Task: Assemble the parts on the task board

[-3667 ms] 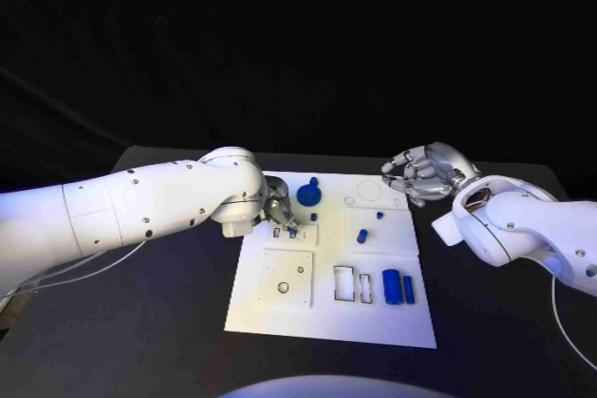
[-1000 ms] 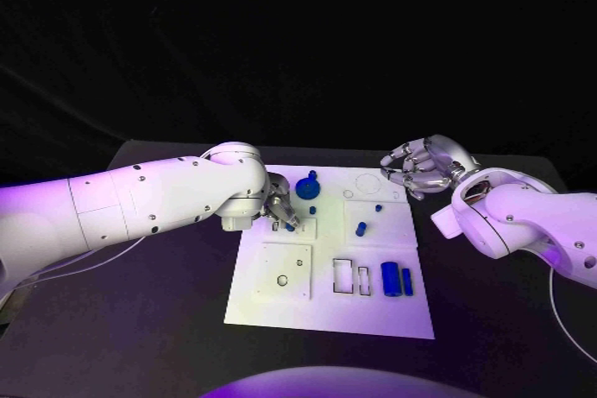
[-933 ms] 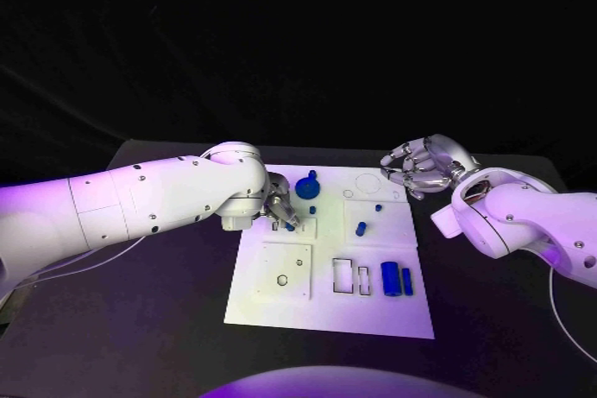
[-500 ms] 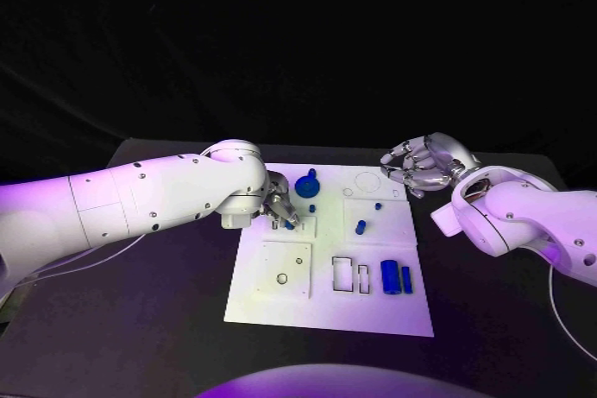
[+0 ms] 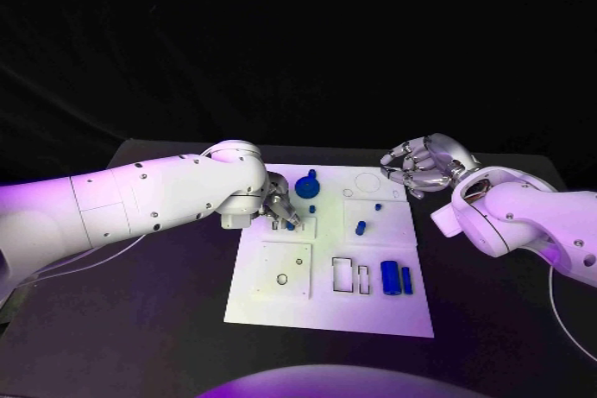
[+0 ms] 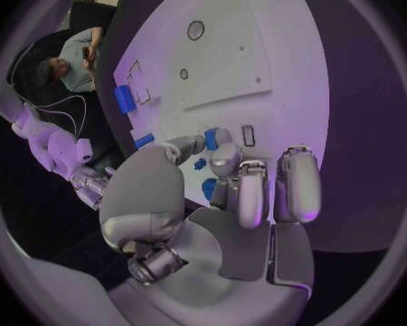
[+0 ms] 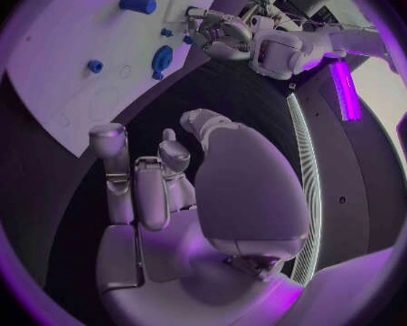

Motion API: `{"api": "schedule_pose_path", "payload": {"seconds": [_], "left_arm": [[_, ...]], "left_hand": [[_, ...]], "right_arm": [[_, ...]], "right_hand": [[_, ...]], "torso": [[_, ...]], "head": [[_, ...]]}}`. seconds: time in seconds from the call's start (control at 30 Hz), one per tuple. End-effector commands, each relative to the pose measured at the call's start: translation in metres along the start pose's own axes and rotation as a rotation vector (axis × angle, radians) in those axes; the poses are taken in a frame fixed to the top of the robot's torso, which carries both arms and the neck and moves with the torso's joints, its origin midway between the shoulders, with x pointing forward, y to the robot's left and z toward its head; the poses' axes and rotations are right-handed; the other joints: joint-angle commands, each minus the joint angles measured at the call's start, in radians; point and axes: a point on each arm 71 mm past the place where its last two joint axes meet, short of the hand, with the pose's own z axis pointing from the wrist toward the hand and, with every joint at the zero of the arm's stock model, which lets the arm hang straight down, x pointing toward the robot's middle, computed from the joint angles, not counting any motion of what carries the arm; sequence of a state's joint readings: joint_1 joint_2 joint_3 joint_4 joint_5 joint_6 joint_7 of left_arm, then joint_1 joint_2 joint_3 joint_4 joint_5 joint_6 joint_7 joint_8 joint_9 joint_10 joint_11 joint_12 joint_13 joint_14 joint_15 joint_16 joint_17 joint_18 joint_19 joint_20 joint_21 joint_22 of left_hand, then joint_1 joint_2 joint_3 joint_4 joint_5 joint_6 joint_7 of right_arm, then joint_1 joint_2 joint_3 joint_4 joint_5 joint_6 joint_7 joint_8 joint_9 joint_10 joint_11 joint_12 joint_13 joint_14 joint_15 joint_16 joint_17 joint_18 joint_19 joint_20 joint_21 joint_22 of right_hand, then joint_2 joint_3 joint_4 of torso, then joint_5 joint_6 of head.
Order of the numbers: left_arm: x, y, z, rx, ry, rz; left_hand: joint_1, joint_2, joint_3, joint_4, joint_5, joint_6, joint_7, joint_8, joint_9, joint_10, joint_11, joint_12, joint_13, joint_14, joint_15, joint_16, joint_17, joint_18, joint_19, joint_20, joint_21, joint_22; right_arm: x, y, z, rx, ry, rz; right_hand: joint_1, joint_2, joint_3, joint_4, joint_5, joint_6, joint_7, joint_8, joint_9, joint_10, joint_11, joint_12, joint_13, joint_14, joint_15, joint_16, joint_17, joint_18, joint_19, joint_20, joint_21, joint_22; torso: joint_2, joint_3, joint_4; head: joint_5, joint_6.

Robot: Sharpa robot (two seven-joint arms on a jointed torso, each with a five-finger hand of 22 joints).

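Note:
The white task board [image 5: 326,307] lies mid-table. My left hand [image 5: 279,209] is low over its upper left part, beside a small slot [image 6: 248,135]. Thumb and a finger pinch a small blue part [image 6: 216,135] there; the same part [image 5: 289,226] peeks out under the fingertips in the head view. Near it are a blue disc part [image 5: 307,188] and a short blue peg [image 5: 312,209]. Another peg [image 5: 361,229] stands mid-board, and two blue bars [image 5: 392,278] lie at the lower right. My right hand [image 5: 423,167] hovers off the board's far right corner, fingers curled in on nothing.
The board's lower left carries a raised square plate with a hole [image 5: 282,279] and, beside it, empty rectangular slots [image 5: 342,274]. Black table [image 5: 149,329] surrounds the board. The right wrist view shows the board [image 7: 68,72] and my left hand [image 7: 217,35] beyond the curled fingers.

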State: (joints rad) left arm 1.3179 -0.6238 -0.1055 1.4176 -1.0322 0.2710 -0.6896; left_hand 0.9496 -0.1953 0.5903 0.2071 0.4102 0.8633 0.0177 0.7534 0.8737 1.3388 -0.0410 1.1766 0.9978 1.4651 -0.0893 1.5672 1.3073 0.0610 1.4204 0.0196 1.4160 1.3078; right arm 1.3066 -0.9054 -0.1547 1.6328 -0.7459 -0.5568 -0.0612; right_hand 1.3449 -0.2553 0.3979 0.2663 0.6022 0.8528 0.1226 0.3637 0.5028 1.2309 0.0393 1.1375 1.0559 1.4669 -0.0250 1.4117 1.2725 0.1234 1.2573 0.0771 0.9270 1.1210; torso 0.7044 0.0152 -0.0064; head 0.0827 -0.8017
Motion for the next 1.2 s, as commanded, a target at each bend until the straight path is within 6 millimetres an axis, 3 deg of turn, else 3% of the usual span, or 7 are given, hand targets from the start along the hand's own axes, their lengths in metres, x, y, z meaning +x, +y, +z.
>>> {"api": "schedule_pose_path", "payload": {"seconds": [0.03,0.17,0.33,0.67,1.03,1.13,1.2], "left_arm": [[0.002,-0.001,0.000,0.007,0.017,0.006],[0.001,-0.001,0.001,0.005,0.016,0.004],[0.000,0.000,0.001,0.003,0.013,0.000],[-0.001,0.004,-0.002,0.005,-0.002,-0.017],[-0.028,0.016,-0.020,0.031,-0.054,-0.130],[-0.040,0.021,-0.026,0.032,-0.070,-0.160],[-0.048,0.025,-0.029,0.026,-0.082,-0.169]], "left_hand": [[-0.009,-0.003,-0.027,0.014,-0.008,0.004,0.007,-0.008,-0.002,-0.003,0.000,0.004,0.001,0.106,-0.006,0.004,0.263,-0.007,0.003,-0.001,-0.005,0.068],[-0.010,-0.004,-0.053,0.031,-0.018,0.005,0.007,-0.009,-0.004,-0.003,0.000,0.004,0.002,0.106,-0.006,0.004,0.263,-0.007,0.004,-0.001,-0.005,0.070],[-0.010,-0.004,-0.097,0.069,-0.062,0.006,0.009,-0.012,-0.006,-0.002,0.001,0.007,0.005,0.106,-0.004,0.004,0.263,-0.008,0.006,0.000,-0.005,0.073],[-0.011,-0.007,-0.114,0.079,-0.066,0.005,0.009,-0.013,-0.006,0.000,0.002,0.010,0.010,0.106,-0.004,0.004,0.263,-0.007,0.006,0.000,-0.006,0.073],[0.053,-0.004,-0.144,0.078,-0.015,-0.031,0.019,-0.045,-0.022,-0.021,0.005,-0.004,-0.009,0.106,0.000,0.004,0.263,-0.006,0.001,0.003,-0.014,0.069],[0.052,-0.009,-0.173,0.083,0.030,-0.043,0.028,-0.068,-0.041,-0.026,0.012,-0.004,-0.009,0.106,0.005,0.004,0.263,-0.006,0.000,0.008,-0.017,0.070],[0.053,-0.010,-0.177,0.082,0.034,-0.044,0.028,-0.072,-0.044,-0.026,0.012,-0.004,-0.009,0.106,0.006,0.004,0.263,-0.005,0.000,0.008,-0.018,0.069]], "right_arm": [[0.002,0.000,0.000,-0.005,0.016,-0.005],[0.002,0.000,0.000,-0.005,0.016,-0.004],[0.001,0.000,0.000,-0.004,0.016,-0.003],[0.000,-0.001,-0.001,-0.002,0.014,-0.003],[-0.002,-0.004,0.000,0.003,0.006,-0.005],[-0.002,-0.004,0.000,0.004,0.004,-0.006],[-0.003,-0.005,0.001,0.005,0.003,-0.006]], "right_hand": [[-0.010,0.003,0.007,0.001,0.007,-0.009,0.001,0.006,0.001,0.004,-0.001,0.004,-0.001,0.021,-0.007,-0.006,-0.001,0.017,0.000,-0.002,-0.007,-0.001],[-0.017,0.002,0.009,0.003,0.007,-0.011,0.001,0.008,0.003,0.004,0.000,0.003,-0.003,0.021,-0.007,-0.006,-0.001,0.018,-0.001,-0.001,-0.009,-0.002],[-0.022,0.002,0.010,0.005,0.006,-0.012,0.001,0.009,0.003,0.004,0.000,0.004,-0.003,0.021,-0.006,-0.006,-0.001,0.017,0.000,-0.001,-0.010,-0.002],[-0.022,0.002,0.010,0.005,0.006,-0.012,0.001,0.009,0.003,0.004,0.000,0.004,-0.003,0.021,-0.006,-0.006,-0.001,0.017,0.000,-0.001,-0.010,-0.002],[-0.024,0.002,0.011,0.005,0.006,-0.012,0.001,0.010,0.004,0.003,0.000,0.003,-0.004,0.020,-0.006,-0.007,-0.001,0.018,-0.001,-0.001,-0.012,-0.003],[-0.024,0.002,0.011,0.005,0.006,-0.012,0.001,0.010,0.004,0.003,0.000,0.003,-0.004,0.020,-0.006,-0.007,-0.001,0.018,-0.001,-0.001,-0.012,-0.003],[-0.024,0.002,0.011,0.005,0.006,-0.012,0.001,0.010,0.004,0.003,0.000,0.003,-0.004,0.020,-0.006,-0.007,-0.001,0.018,-0.001,-0.001,-0.012,-0.003]], "torso": [[0.001,0.0002,0.0010],[0.000,0.0003,0.0009],[0.000,-0.0001,0.0000],[0.000,-0.0011,0.0004],[-0.002,0.0000,0.0010],[0.000,-0.0008,0.0008],[0.001,-0.0014,-0.0003]], "head": [[-0.001,0.000],[0.000,0.000],[0.001,0.001],[0.001,0.005],[-0.003,0.020],[-0.003,0.022],[-0.003,0.024]]}}
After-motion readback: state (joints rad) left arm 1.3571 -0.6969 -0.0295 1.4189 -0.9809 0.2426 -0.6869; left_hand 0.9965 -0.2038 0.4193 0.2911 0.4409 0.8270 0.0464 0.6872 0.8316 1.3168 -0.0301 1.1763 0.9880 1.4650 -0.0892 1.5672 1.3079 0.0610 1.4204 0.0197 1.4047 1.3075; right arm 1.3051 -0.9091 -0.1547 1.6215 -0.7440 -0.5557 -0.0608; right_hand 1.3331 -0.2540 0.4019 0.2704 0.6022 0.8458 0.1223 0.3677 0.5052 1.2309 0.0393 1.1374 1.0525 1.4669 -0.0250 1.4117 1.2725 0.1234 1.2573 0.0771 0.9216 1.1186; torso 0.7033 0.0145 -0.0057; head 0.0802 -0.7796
